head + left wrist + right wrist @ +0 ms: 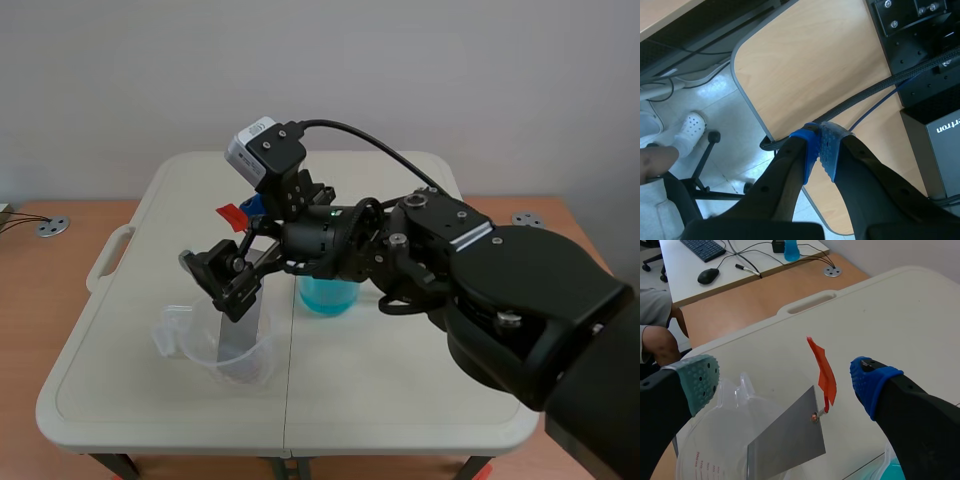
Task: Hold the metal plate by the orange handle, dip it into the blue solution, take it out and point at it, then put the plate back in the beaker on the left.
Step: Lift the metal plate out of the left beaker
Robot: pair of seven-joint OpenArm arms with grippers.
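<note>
Right wrist view: right hand point(785, 382) spread, orange handle point(824, 372) between its fingers, ungripped. Metal plate point(787, 442) leans in left beaker point(710, 440) below, handle upward for easy pinching. Left hand point(820, 152) pressed together, holding nothing.

The metal plate point(787, 440) leans in the left beaker point(178, 340), solution beaker point(325, 296) at right

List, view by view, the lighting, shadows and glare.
Scene view: soft, even light; only a faint shadow under the clear beaker; the right arm hides part of the blue solution. Left wrist view: pale sheen on the floor; the shut left gripper is well lit. Right wrist view: the metal plate shows flat grey, no glare; the beaker's wall shows mainly by faint highlights.
</note>
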